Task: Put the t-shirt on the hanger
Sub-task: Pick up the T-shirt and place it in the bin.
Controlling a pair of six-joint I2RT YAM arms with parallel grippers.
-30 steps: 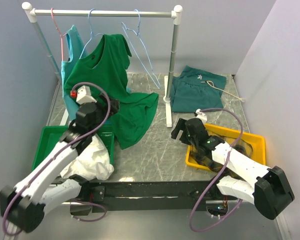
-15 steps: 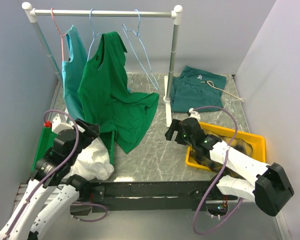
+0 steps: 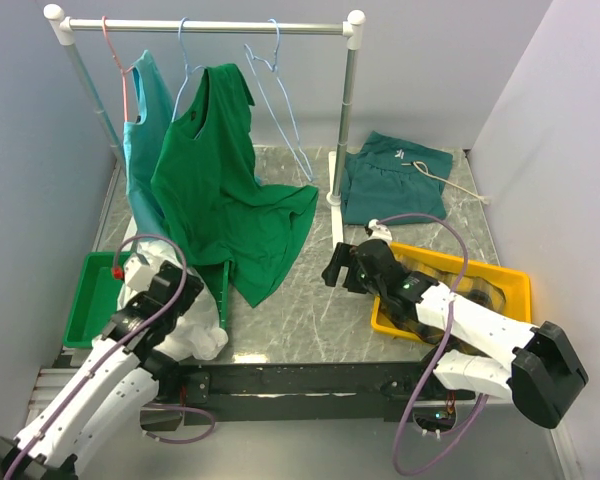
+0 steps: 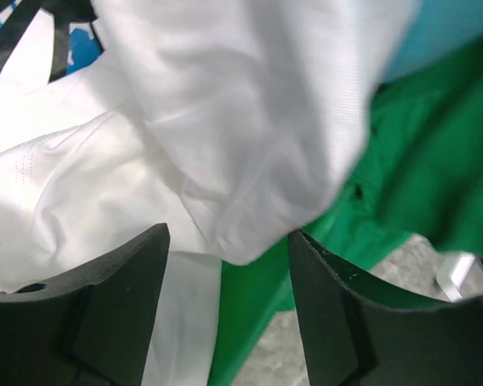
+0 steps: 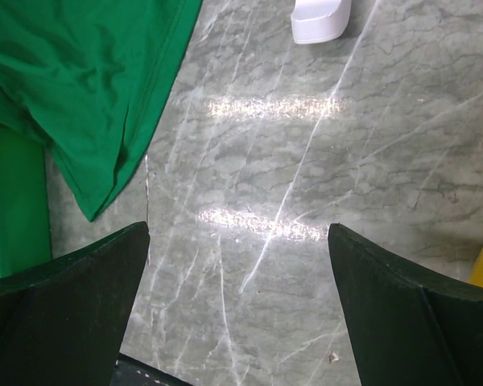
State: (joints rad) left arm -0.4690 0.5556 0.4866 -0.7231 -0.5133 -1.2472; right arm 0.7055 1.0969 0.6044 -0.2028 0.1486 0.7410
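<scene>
The white t-shirt (image 3: 195, 325) lies crumpled in the green tray (image 3: 90, 300) at the near left. In the left wrist view it (image 4: 185, 145) fills most of the frame, with a bit of blue print at the top left. My left gripper (image 3: 168, 287) hangs just over it. It is open (image 4: 225, 241), and a fold of white cloth hangs close between the fingers. The bare light-blue hanger (image 3: 280, 95) hangs on the rail at the right of the rack. My right gripper (image 3: 336, 268) is open and empty (image 5: 237, 237) over bare marble.
A dark green shirt (image 3: 220, 185) on a blue hanger drapes down to the table, beside a teal shirt (image 3: 145, 115) on a pink hanger (image 3: 115, 55). The rack's white foot (image 5: 322, 20) stands ahead of the right gripper. A yellow tray (image 3: 500, 275) and a folded teal garment (image 3: 390, 185) lie at the right.
My left arm has pulled back from the green shirt to the near left, down over the white t-shirt. The green shirt has swung back. My right gripper has shifted a little left.
</scene>
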